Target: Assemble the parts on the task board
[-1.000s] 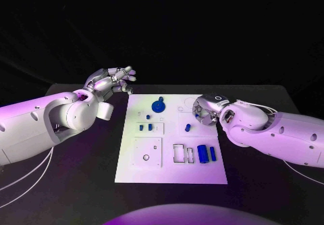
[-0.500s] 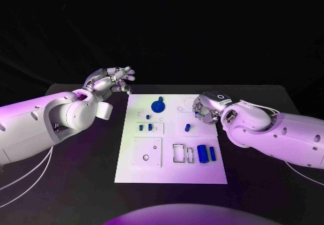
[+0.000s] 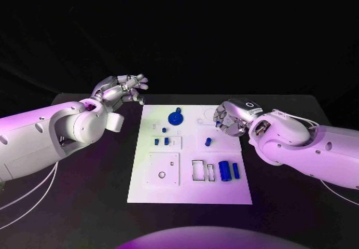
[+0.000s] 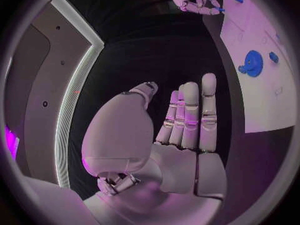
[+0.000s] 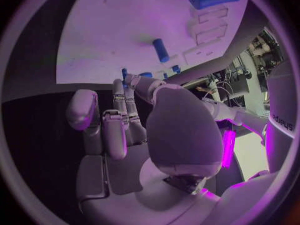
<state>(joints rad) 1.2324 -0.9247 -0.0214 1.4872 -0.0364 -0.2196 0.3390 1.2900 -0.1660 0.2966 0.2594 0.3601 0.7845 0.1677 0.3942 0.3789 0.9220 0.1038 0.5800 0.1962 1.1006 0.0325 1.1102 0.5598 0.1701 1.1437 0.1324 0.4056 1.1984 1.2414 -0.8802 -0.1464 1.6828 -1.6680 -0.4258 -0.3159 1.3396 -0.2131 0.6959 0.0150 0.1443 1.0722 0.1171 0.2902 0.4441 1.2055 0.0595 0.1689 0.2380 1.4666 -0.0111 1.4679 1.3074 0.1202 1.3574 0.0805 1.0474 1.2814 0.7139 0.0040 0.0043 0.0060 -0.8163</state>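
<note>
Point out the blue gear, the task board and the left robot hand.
gear [image 3: 176, 116]: head view, its face.
task board [image 3: 191, 193]: head view, bare near edge.
left robot hand [image 4: 181, 127]: left wrist view, lower fingers.

Both arms are bulky, smooth white shells dotted with small dark screw holes, and thin pale cables trail beneath the left arm [image 3: 45, 137] and loop along the right arm [image 3: 314, 148]. Each ends in a silver, segmented hand, the left hand [image 3: 123, 88] and the right hand [image 3: 230, 118]. The right wrist carries a dark round cap with a white ring mark, and grey "sharpa" lettering shows on the robot's body.
</note>
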